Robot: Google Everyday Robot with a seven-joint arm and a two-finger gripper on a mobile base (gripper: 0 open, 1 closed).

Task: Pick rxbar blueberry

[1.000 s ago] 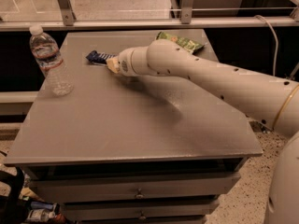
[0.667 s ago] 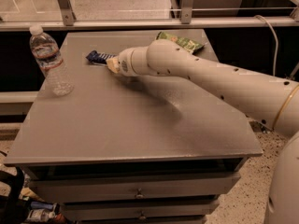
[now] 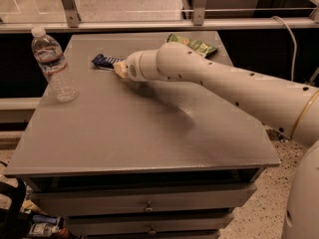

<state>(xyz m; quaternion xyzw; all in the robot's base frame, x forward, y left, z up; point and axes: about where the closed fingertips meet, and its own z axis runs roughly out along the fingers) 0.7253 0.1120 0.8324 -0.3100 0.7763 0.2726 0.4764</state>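
— Item one?
— The rxbar blueberry [image 3: 103, 60]: we log it flat at the far left of the grey table [image 3: 139, 138], right of the water bottle [image 3: 54, 63].
— Item two?
— The gripper [image 3: 118, 69]: low at the bar's right end. Whether it grips, we cannot tell.
— Item three?
— A green snack bag [image 3: 194, 45], behind the arm [image 3: 234, 86].

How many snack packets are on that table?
2: the rxbar blueberry beside the tool, and a green snack bag behind the arm, which may hide others.

Cream-white tubular arm [image 3: 224, 81] (dark holes [image 3: 249, 74]), gold band [image 3: 304, 114], perhaps yellowish gripper [image 3: 118, 69] over the table [image 3: 124, 138].
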